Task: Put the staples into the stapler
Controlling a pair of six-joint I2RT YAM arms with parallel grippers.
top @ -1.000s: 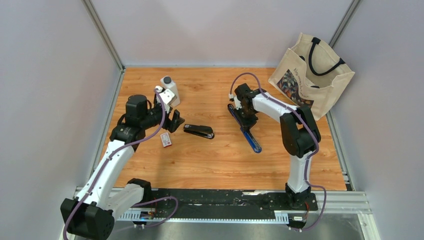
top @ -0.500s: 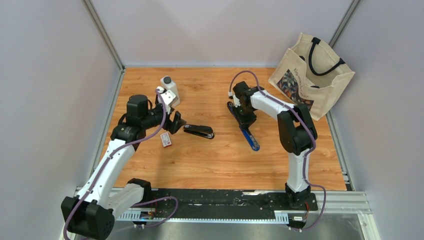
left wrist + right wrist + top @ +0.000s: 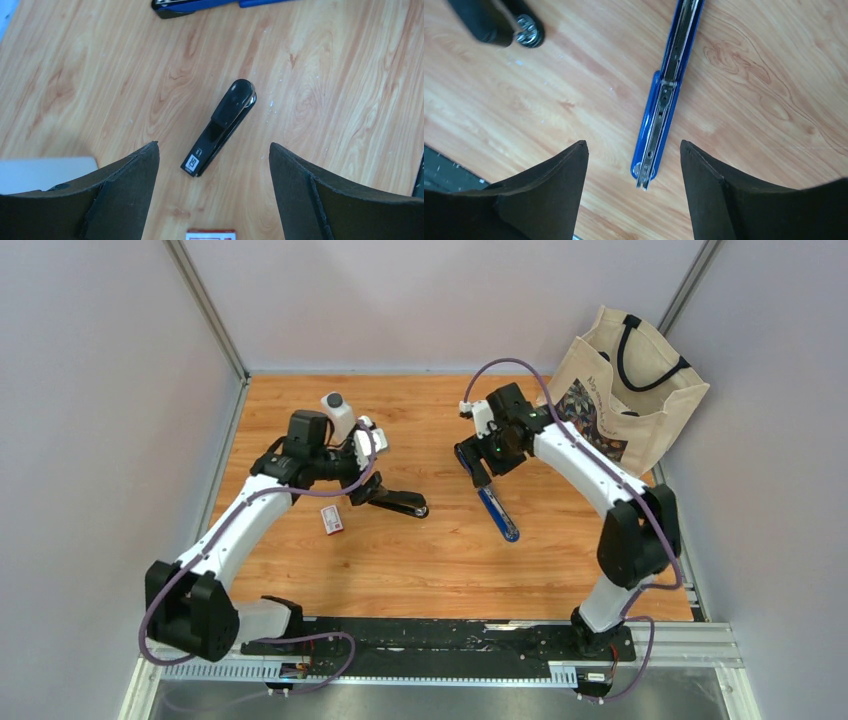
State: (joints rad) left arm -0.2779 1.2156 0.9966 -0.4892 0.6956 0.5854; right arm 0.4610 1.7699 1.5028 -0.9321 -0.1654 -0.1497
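Moved since a second back: your right arm has lifted off the blue stapler (image 3: 494, 502), and the right gripper (image 3: 634, 145) has gone from pinched to spread, holding nothing. Your left arm has swung out over the black stapler (image 3: 397, 502); the left gripper (image 3: 214, 150) is wide and empty.

Staples box (image 3: 332, 519): flat on the worktop (image 3: 420, 570), just beside the black stapler on its near-left, untouched.

Handling, estimate only: light thin card that is easily crushed, with an inner tray likely to slide out. Take it gently across the long sides. Expect the strips inside to be brittle.

Views: the top camera shows the box whole. The left wrist catches only its red-and-white edge at the bottom of frame. The right wrist best shows the blue stapler opened flat with its metal rail exposed, so it is probably the one to load.
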